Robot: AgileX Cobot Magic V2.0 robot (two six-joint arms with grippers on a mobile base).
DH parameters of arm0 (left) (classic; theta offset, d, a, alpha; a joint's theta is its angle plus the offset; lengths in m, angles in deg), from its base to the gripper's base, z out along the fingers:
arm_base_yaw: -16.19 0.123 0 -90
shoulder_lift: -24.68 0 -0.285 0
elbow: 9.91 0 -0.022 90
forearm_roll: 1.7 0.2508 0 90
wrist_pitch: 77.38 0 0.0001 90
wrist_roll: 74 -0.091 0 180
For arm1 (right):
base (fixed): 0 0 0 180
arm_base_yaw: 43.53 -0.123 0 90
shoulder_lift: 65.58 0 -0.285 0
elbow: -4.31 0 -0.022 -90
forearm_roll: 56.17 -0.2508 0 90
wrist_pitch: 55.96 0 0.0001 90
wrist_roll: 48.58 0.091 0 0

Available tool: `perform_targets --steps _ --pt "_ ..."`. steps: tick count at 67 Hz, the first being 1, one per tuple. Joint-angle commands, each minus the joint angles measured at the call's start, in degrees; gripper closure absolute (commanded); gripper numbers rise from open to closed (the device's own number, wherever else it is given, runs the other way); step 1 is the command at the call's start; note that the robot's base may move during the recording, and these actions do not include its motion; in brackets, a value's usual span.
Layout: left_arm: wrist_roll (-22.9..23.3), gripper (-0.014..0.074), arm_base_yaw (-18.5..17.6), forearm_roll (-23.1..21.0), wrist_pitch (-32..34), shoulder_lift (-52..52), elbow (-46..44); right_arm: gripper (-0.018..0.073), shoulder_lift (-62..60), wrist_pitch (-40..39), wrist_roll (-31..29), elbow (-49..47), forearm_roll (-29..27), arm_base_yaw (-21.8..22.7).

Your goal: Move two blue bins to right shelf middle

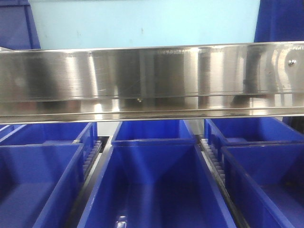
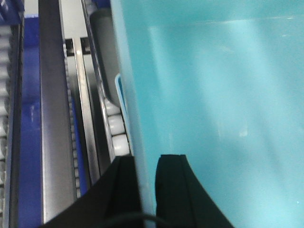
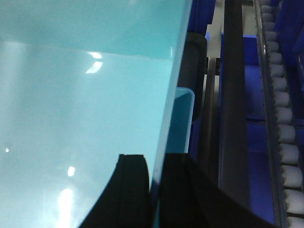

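Observation:
One pale blue bin [image 1: 142,21] fills the top of the front view, standing just behind the shiny steel front rail [image 1: 152,78] of the right shelf middle. In the left wrist view my left gripper [image 2: 147,159] is shut on this bin's left wall [image 2: 137,118], one finger inside and one outside. My right gripper [image 3: 156,159] is likewise shut on the right wall [image 3: 173,95] of the same bin [image 3: 80,118]. A pale blue lip [image 3: 183,118] shows just outside that wall; I cannot tell whether it belongs to a second bin.
Dark royal-blue bins [image 1: 152,190] [image 1: 33,185] [image 1: 266,180] sit in rows on the level below the rail. White roller tracks [image 2: 118,126] [image 3: 285,152] and grey rails [image 2: 54,142] run along both sides of the pale bin.

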Motion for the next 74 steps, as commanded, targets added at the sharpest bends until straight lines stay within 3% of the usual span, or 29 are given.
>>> perform_targets --steps 1,11,34,68,74 --pt "-0.5 0.0707 -0.2 -5.2 1.1 -1.2 -0.7 0.0713 0.5 -2.5 -1.6 -0.7 2.5 -0.3" --pt "-0.5 0.0707 -0.2 -7.7 1.3 -1.2 -0.7 0.0713 0.7 -2.5 -1.6 -0.7 5.5 -0.3" --pt "-0.5 0.0707 -1.7 -6.9 4.2 -0.5 -0.7 0.0713 1.5 -5.0 -2.1 -0.7 8.0 -0.3" --pt "-0.5 0.0706 -1.7 -4.7 -2.4 1.3 -0.7 0.0713 3.8 2.5 -2.1 -0.5 8.3 -0.3" --pt "-0.5 0.0648 -1.7 -4.8 -2.4 1.6 -0.7 0.0678 3.8 3.2 -2.1 -0.5 8.3 -0.3"
